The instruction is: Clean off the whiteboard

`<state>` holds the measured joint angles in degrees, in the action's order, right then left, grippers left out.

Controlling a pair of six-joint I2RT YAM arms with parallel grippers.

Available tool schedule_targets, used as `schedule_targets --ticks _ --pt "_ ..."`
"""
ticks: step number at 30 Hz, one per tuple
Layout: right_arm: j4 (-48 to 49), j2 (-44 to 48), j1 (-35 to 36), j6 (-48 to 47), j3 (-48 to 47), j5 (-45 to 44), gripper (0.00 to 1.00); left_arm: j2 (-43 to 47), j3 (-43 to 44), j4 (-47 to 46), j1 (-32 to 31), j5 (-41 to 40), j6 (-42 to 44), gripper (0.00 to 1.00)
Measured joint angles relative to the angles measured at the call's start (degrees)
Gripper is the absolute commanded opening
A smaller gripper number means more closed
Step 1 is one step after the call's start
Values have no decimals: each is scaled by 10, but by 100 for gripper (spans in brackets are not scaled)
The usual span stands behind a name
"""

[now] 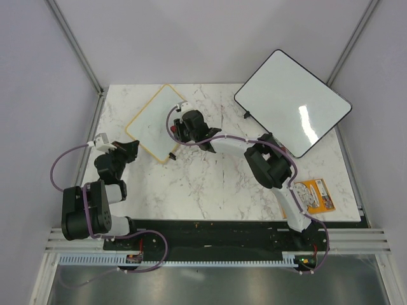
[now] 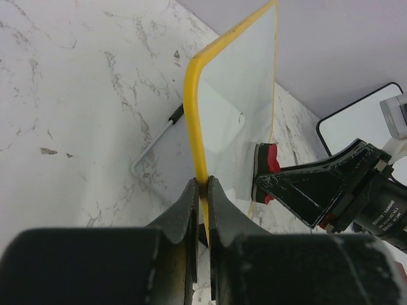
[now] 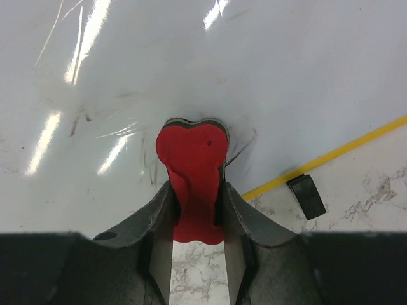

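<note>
The small yellow-framed whiteboard (image 1: 156, 117) lies at the back left of the marble table. My left gripper (image 1: 131, 151) is shut on its near-left yellow edge (image 2: 202, 184). My right gripper (image 1: 184, 129) is shut on a red eraser (image 3: 191, 159) and presses it against the board's white surface (image 3: 191, 57) near the right edge. Faint grey pen smudges ring the eraser. The eraser (image 2: 268, 166) and the right gripper (image 2: 280, 184) also show in the left wrist view, against the board face (image 2: 238, 101). A small black clip (image 3: 306, 196) sits just outside the yellow frame.
A larger black-framed whiteboard (image 1: 292, 101) leans at the back right, overhanging the table. An orange packet (image 1: 316, 195) lies near the right arm's base. A bent wire stand (image 2: 151, 154) lies on the marble behind the small board. The table's left edge (image 1: 95, 127) runs close to the left gripper.
</note>
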<state>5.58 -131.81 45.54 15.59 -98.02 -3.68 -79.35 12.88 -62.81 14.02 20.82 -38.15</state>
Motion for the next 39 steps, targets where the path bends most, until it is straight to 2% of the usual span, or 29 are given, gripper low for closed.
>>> schedule_targets --ticks 4,7,14,17,21,24,33,39 --pt "1 -12 2 -5 -16 -1 0 -5 0 -3 1 0 0 11" --pt "0 -14 5 -14 -19 -6 0 -7 0 -3 2 1 0 27" --pt "1 -16 15 -23 -23 -13 0 -47 19 -23 2 31 0 40" --pt "4 -17 16 -23 -23 -13 0 -73 29 -38 1 49 -2 37" --pt "9 -18 16 -24 -23 -12 0 -104 40 -51 0 54 -10 8" --pt "10 -19 16 -24 -23 -13 0 -118 48 -69 0 69 -29 2" --pt "15 -19 28 -54 -23 -37 0 -120 53 -84 -4 82 -40 2" --pt "21 -18 35 -36 -17 -44 0 -115 53 -66 -4 76 -40 2"
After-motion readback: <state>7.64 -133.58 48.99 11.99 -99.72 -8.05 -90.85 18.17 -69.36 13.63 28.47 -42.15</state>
